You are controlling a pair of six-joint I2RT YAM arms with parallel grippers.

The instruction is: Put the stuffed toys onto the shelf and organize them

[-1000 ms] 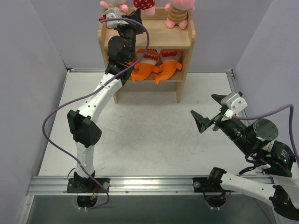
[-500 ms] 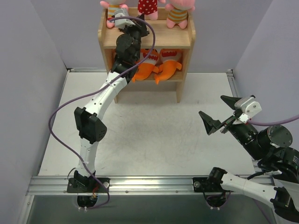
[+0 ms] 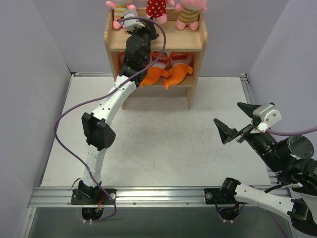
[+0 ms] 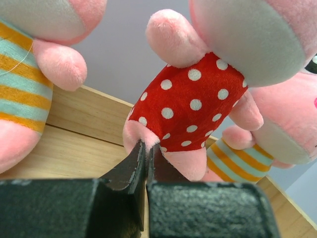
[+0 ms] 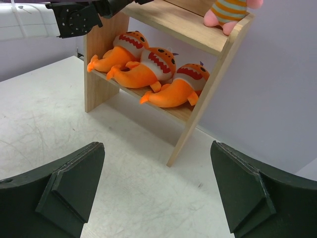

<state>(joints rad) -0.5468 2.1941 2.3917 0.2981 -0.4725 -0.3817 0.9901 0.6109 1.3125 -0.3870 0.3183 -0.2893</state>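
Three pink dolls stand on top of the shelf (image 3: 190, 42): a striped one (image 3: 119, 7) on the left, the red polka-dot one (image 3: 156, 7) in the middle, and a striped one (image 3: 189, 12) on the right. My left gripper (image 3: 148, 25) reaches over the top tier. In the left wrist view its jaws (image 4: 146, 146) are closed, with the tips pinching the foot of the polka-dot doll (image 4: 188, 99). Three orange fish (image 5: 143, 69) lie in a row on the middle tier. My right gripper (image 3: 237, 120) hangs open and empty over the table.
The shelf stands against the back wall, its top board (image 4: 74, 144) rimmed by a low wooden edge. Purple-grey walls close in the white table (image 3: 163, 148) on the left, back and right. A metal rail (image 3: 158, 194) runs along the near edge.
My left arm has moved a little to the right along the shelf top, and the polka-dot doll has shifted slightly with it. My right arm has moved slightly to the right.
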